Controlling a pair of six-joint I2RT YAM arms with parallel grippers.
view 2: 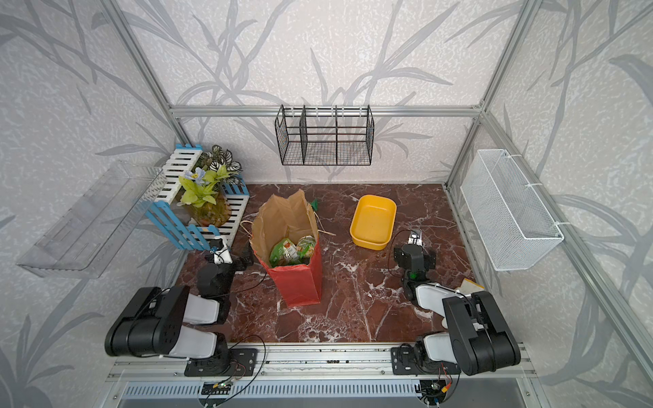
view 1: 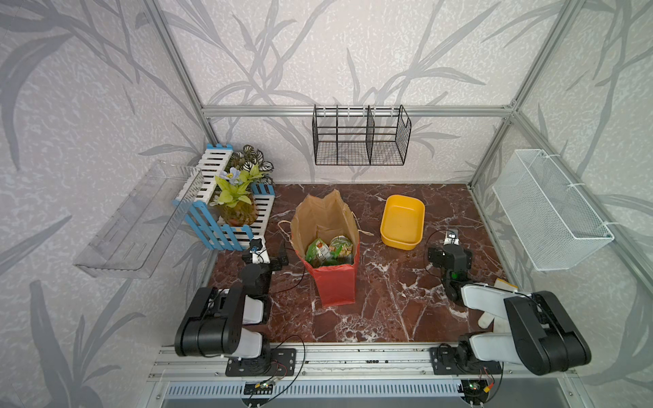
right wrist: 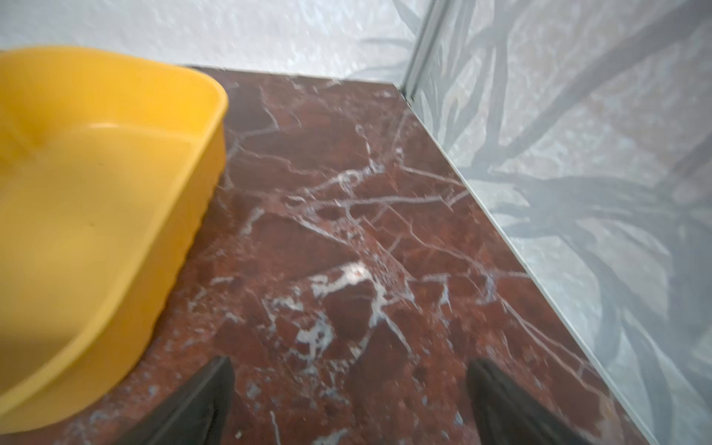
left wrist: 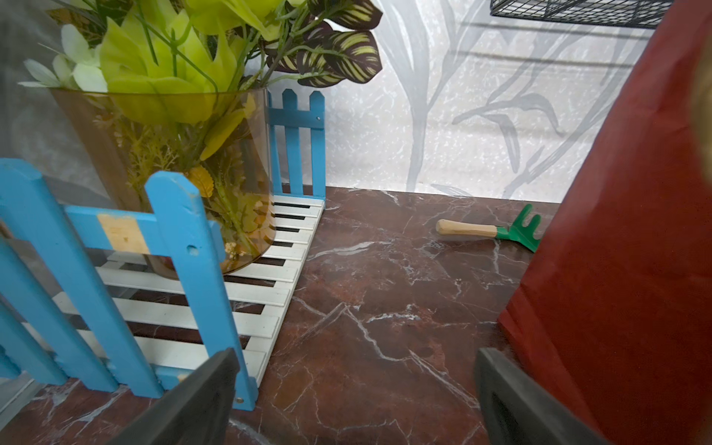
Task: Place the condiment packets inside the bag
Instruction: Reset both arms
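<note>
The condiment packets [view 1: 319, 249] lay in the bag [view 1: 335, 286], upright near the middle of the table [view 1: 388, 300]. The left gripper [left wrist: 354, 370] and right gripper [right wrist: 348, 371] stood spread, holding nothing; the left, just beside the bag, probably needed to pull away without nudging it

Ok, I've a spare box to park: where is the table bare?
The widest bare marble lies in front, between the bag and the front rail. Another patch runs between bag and yellow tub. Crowded on the robot's left: the left hand sits between the fence planter and the bag, and a small rake lies behind the bag.
</note>
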